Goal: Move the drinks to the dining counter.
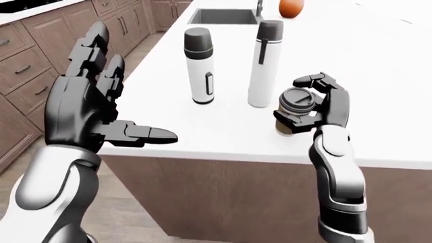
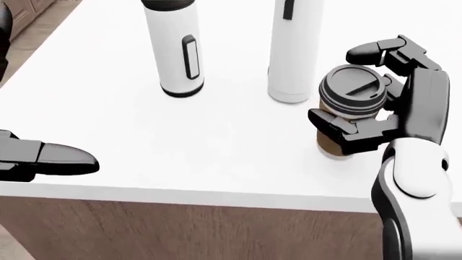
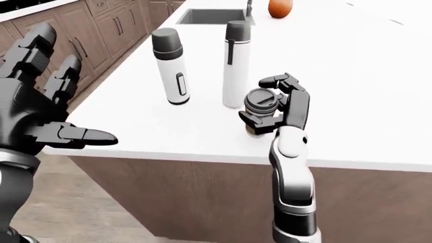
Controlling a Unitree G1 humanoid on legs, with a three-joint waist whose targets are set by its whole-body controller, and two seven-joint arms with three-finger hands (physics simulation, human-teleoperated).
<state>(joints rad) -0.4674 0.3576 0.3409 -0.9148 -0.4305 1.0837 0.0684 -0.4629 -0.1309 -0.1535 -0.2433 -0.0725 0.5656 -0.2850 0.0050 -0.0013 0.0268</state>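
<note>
A coffee cup (image 2: pixel 351 93) with a dark lid and brown body is at the lower right of the white counter (image 2: pixel 216 135), beside a tall white flask (image 2: pixel 297 49). My right hand (image 2: pixel 339 86) is shut on the cup, thumb (image 2: pixel 333 123) below the lid and one finger (image 2: pixel 375 52) arched over its far side. I cannot tell whether the cup's base touches the counter. A shorter white flask with a dark cap (image 1: pixel 200 66) stands to the left. My left hand (image 1: pixel 131 86) is spread open, off the counter's left edge and holding nothing.
A sink (image 1: pixel 223 16) and an orange round fruit (image 1: pixel 291 7) lie at the counter's top end in the left-eye view. Wooden drawer cabinets (image 1: pixel 27 66) line the left across a floor aisle. The counter's wood-fronted near edge (image 1: pixel 223 152) runs just below the cup.
</note>
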